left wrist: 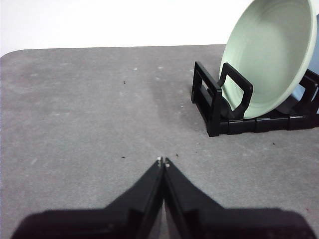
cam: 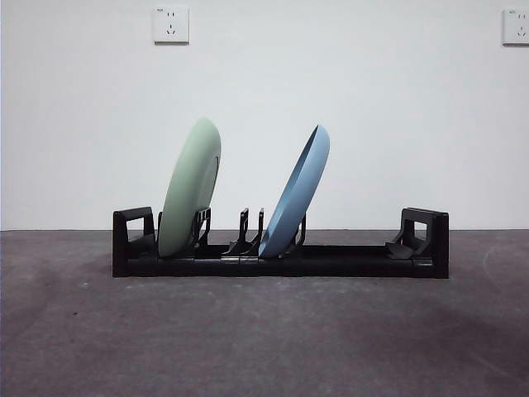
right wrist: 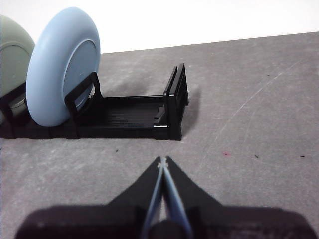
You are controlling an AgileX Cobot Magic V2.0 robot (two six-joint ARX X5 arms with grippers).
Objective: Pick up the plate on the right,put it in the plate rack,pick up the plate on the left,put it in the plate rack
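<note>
in front, your plate rack (cam: 281, 256) sits on the table (cam: 264, 331), green plate (cam: 190, 188) and blue plate (cam: 295, 192) both slotted, leaning; a bump could tip them. left tool (left wrist: 163, 162) pinched together, empty. right tool (right wrist: 162, 161) likewise.

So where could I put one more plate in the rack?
The open stretch of the plate rack lies between the blue plate and the rack's looped end on that side. Between the blue plate and the green plate it is tighter, with prongs standing there. The left gripper and right gripper wait, shut, over bare table.
</note>
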